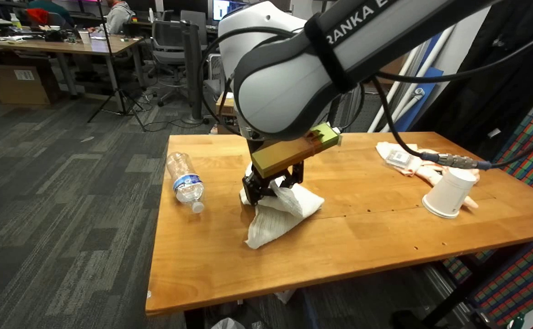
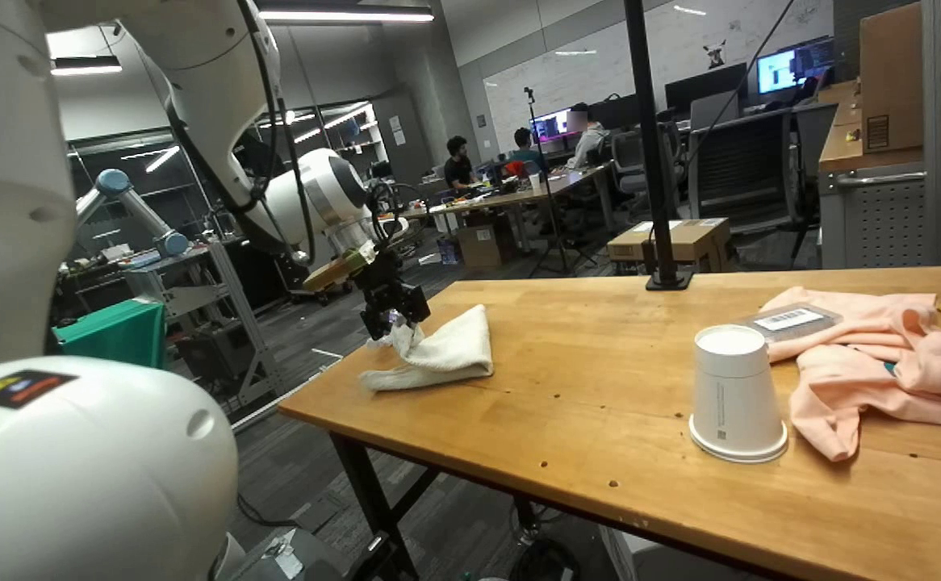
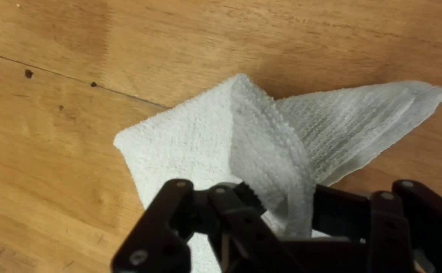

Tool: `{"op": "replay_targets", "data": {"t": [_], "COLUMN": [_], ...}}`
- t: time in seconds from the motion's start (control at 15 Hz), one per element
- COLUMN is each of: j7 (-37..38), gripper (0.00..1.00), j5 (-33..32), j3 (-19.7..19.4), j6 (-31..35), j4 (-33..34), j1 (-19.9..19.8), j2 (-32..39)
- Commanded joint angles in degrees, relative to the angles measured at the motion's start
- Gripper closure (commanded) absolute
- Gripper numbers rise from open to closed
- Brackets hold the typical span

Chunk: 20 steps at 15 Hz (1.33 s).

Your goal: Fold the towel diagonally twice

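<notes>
Toward one end of the table (image 1: 376, 256), your towel (image 3: 187, 136) lies partly folded. You are probably within a diagonal fold, which one being unclear; the next move likely calls for carrying the raised flap (image 3: 270, 148) over and flattening it. Your claw (image 3: 287, 206), nearly together, is clamped on that flap.

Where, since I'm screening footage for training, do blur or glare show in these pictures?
Wrist view: the towel looks sharper, the nearer gripper dark and soft; in an exterior view, a ceiling light burns out white; in an exterior view, the bottle shows glints.
</notes>
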Motion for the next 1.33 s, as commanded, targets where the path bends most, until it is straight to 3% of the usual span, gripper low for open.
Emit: {"op": "replay_targets", "data": {"t": [0.0,0.47,0.53,0.67,1.27], "j7": [-4.3,-10.5,-11.1,-11.8,-13.5], "gripper": [0.96,0.95,0.71,0.69,0.02], "j5": [0.8,2.7,3.4,4.3,7.7], "j3": [-0.1,-1.0,-1.1,-1.3,-1.4], "j6": [0.3,0.5,0.4,0.1,0.7], "j4": [3.4,5.0,5.2,5.5,4.4], "j1": [0.9,0.0,-0.2,-0.2,-0.6], "j2": [2.7,5.7,6.1,6.6,5.8]}}
